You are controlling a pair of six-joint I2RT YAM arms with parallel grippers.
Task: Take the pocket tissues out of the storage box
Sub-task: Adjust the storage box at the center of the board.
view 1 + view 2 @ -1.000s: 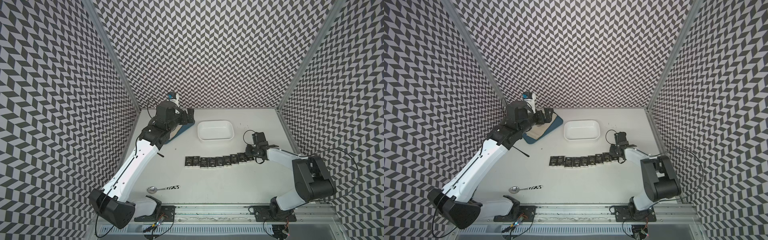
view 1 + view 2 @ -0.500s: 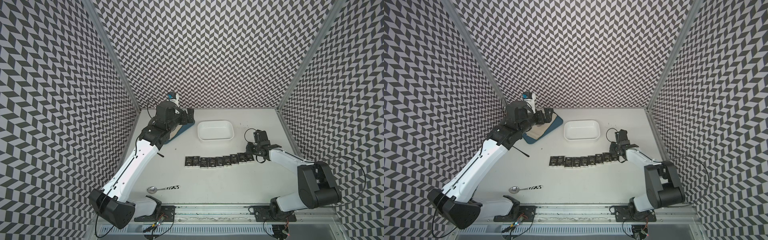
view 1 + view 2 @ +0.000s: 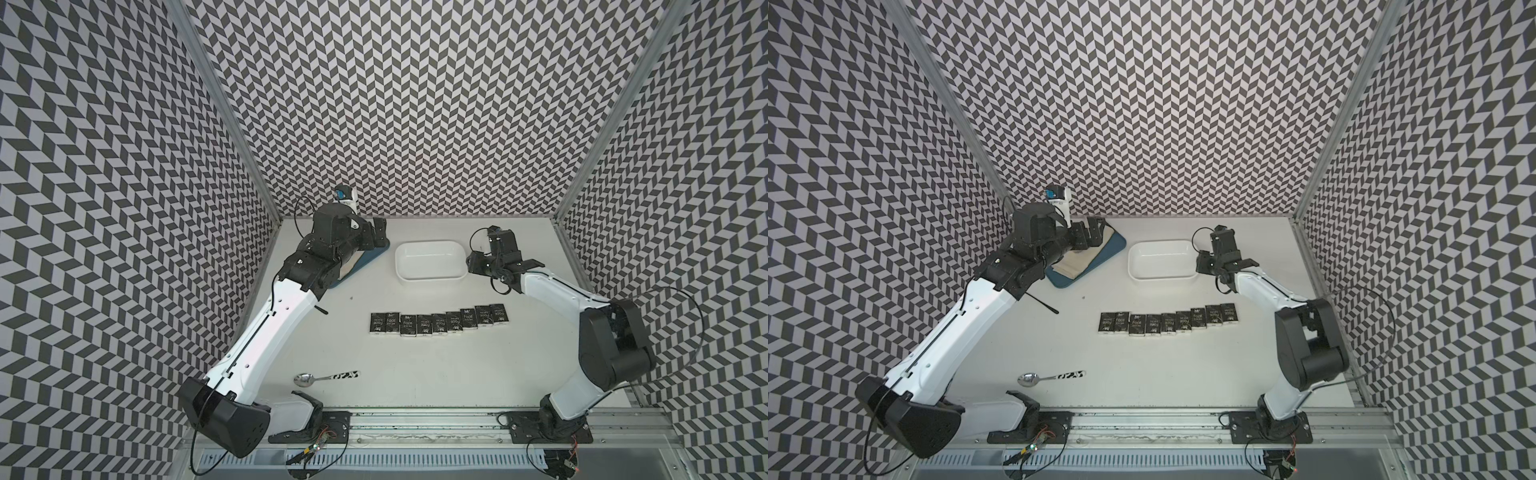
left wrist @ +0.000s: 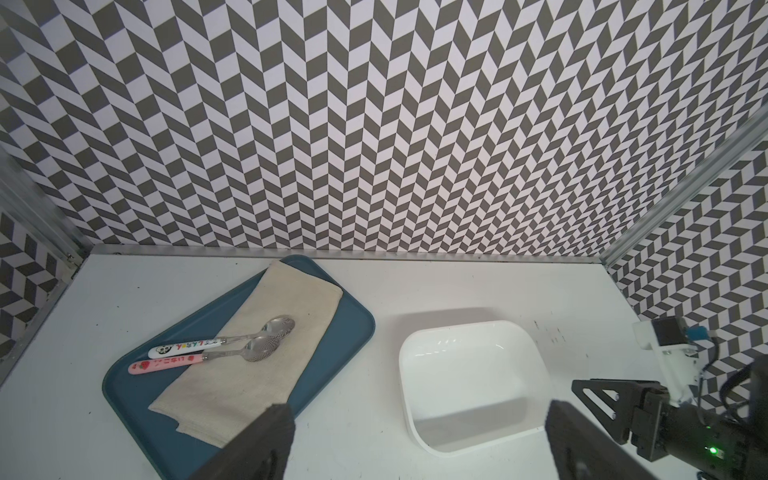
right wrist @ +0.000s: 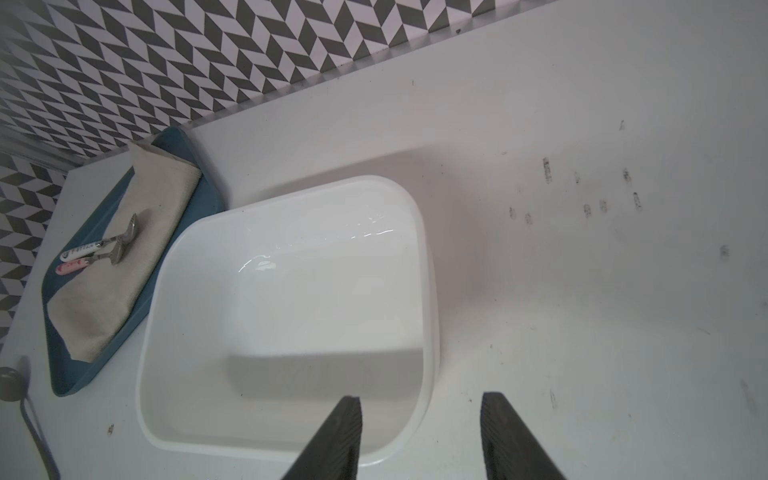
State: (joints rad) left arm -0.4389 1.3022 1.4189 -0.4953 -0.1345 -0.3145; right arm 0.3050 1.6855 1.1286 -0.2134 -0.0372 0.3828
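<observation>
Metal spoon (image 3: 326, 377) lies nearest, close to my arm bases, its handle patterned black and white. Past it the pocket tissues (image 3: 439, 323), nine black packets, sit flat on the white table (image 3: 415, 395) in one slightly curved row, side by side, all outside the box. Next comes the white storage box (image 3: 432, 280), upright, well apart from the row. My right pincer (image 5: 422, 399) hangs at its right end, jaws apart and holding nothing, one finger over the inside and one over the table; contact with the rim I cannot tell. Left of the box is a blue tray (image 4: 349, 328) with a beige cloth (image 4: 291, 299) and two small spoons (image 4: 232, 345) on it. My left pincer (image 4: 417, 407) hovers there, jaws wide apart. Chevron wall (image 3: 415, 104) stands behind.
</observation>
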